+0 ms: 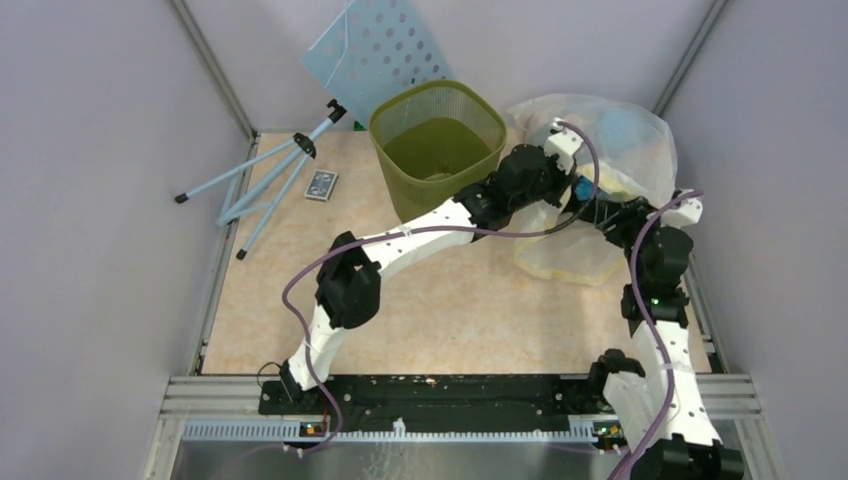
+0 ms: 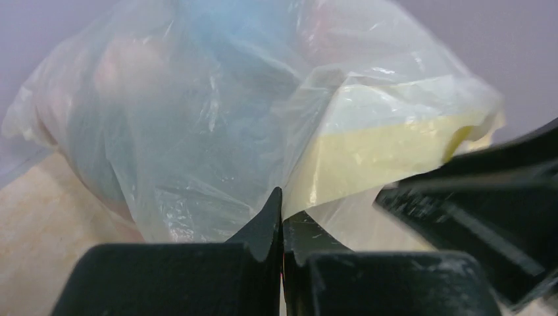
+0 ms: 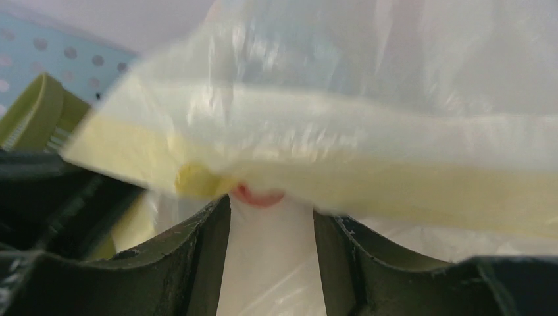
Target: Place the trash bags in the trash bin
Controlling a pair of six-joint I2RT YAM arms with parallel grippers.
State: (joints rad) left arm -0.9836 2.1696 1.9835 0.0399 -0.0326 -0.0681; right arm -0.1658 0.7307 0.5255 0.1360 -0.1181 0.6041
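Note:
No black bin-liner bag shows in any view. The olive-green mesh trash bin stands upright at the back centre, and its rim shows in the right wrist view. Right of it lies a clear bag of colourful rubbish with yellow ties. My left gripper reaches across to this bag. In the left wrist view the left gripper has its jaws together, with the clear bag's film pinched at the tips. My right gripper is open with the clear bag's film lying between its fingers.
A pale blue perforated board leans on the back wall behind the bin. A light blue tripod and a small dark card lie at the back left. Grey walls close in on both sides. The two grippers are close together at the bag.

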